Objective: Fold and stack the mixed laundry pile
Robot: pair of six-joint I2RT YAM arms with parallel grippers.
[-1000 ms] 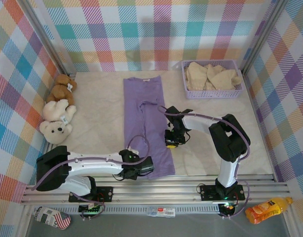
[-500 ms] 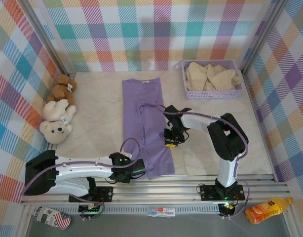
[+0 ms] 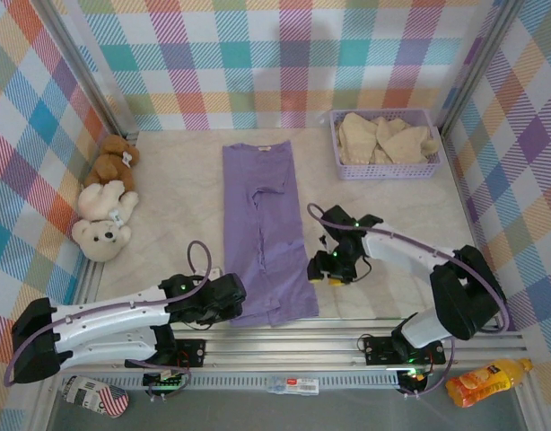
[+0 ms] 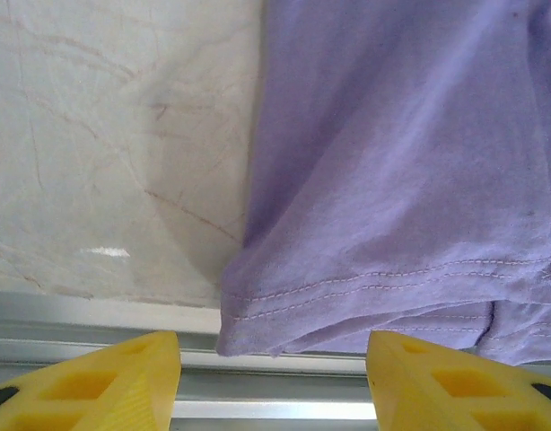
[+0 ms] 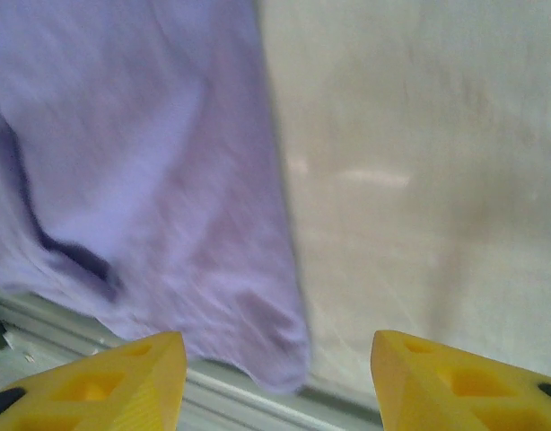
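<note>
while plaid walls ring the table, left tool and right tool gape.

Enclosed on three sides by plaid-printed panels: back wall, left wall, right wall, all in pastel checks of teal, purple, orange, yellow and pink on white. Joined at the two far corners by slanting aluminium uprights, left post and right post. Floored by a table with a cream, marble-like top; faint brown veins seen close up in the left wrist view. Bounded along the near edge by ribbed aluminium rails. Fronted lower down by a grey strip. Lit evenly and softly. Small pale glints on the tabletop in both wrist views; shadows faint and blurred.
</note>
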